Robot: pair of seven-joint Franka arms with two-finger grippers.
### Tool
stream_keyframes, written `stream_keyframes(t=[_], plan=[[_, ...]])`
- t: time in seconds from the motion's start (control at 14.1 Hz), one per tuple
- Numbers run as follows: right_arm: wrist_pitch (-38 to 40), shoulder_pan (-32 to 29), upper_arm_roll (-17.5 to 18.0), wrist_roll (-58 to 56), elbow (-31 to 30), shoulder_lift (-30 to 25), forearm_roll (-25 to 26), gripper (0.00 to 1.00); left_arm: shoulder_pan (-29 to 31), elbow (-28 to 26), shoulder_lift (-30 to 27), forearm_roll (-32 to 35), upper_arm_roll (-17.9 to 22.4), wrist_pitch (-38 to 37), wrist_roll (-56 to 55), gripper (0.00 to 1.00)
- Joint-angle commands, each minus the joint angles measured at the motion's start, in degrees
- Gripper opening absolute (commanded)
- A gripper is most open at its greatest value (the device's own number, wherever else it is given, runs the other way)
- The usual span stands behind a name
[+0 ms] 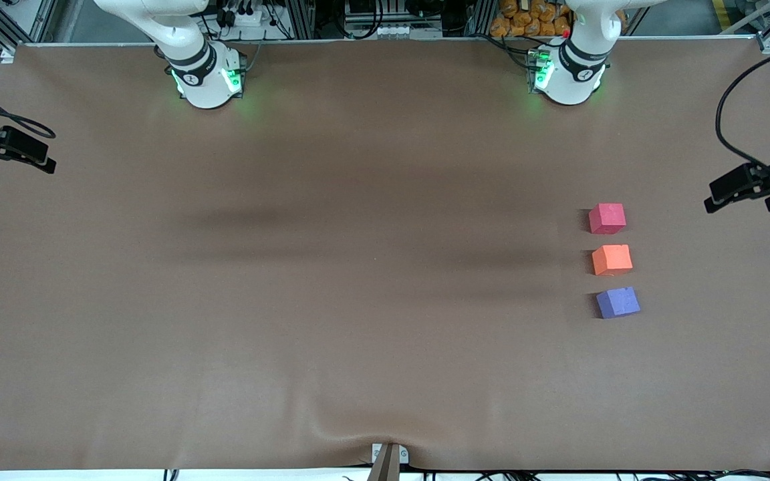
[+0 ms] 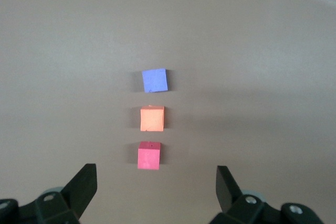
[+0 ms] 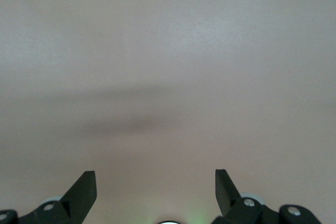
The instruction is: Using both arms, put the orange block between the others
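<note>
The orange block rests on the brown table toward the left arm's end. It lies in a line between the pinkish-red block, farther from the front camera, and the purple-blue block, nearer to it. Small gaps separate the three. My left gripper hangs open high over the table with nothing in it, and the pinkish-red block shows just ahead of its fingertips. My right gripper is open and empty over bare table. Both grippers show in the front view.
Both arm bases stand along the table's back edge. Black grippers reach in at the two ends. The brown cloth has a fold at the near edge.
</note>
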State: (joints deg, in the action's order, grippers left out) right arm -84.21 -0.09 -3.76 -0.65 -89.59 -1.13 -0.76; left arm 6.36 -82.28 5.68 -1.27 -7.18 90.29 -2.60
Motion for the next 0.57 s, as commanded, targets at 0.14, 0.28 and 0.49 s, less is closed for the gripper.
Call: stream_keyframes(t=[0.14,0.28,0.49], plan=[[0.0,0.3,0.1,0.9,0.1,0.0,0.5,1.0,-0.6,-4.8,-5.2,0.0,0.6,0.3,-0.1,1.0],[0.0,0.3,0.1,0.9,0.1,0.0,0.5,1.0,-5.5,-5.6,-6.4,0.0,5.6,0.0,0.1,1.0],[0.1,0.3,0.1,0.9,0.1,0.0,0.5,1.0,-7.7,-5.9,-7.5,0.0,7.3,-1.9,0.5,1.0]])
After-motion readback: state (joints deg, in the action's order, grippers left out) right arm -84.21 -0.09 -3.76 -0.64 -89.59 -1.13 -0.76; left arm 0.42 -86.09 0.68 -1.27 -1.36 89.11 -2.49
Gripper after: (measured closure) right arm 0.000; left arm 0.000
